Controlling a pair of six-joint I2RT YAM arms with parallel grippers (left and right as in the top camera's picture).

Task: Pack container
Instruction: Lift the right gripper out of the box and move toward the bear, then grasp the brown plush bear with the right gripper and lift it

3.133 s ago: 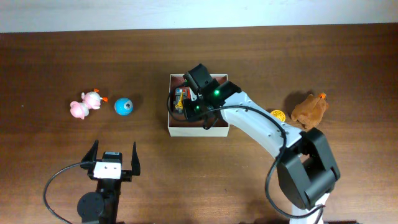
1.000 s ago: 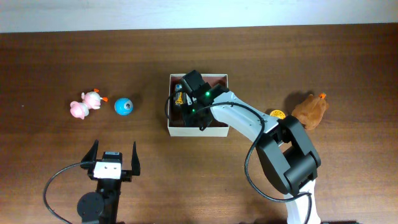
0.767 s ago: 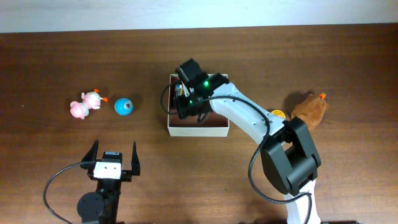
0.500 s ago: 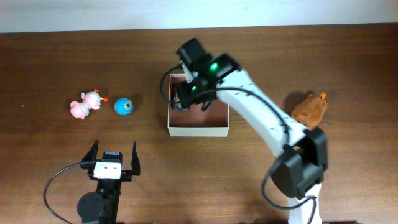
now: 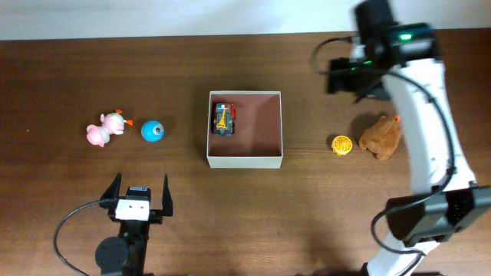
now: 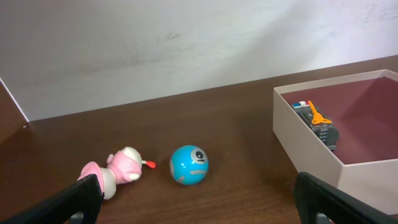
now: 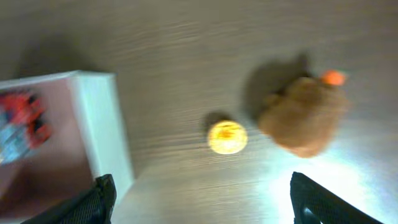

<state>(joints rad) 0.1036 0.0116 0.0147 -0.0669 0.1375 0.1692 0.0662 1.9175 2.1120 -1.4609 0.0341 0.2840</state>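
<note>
Toy car sits in the container. Pink toy, blue ball, yellow toy and brown plush toy lie outside. Right gripper hangs spread, empty

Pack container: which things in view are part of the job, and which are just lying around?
Job: container, toy car inside it; likely still to pack: pink toy, blue ball, yellow toy, brown plush.
Lying about: nothing else seen, just table and wall.
</note>
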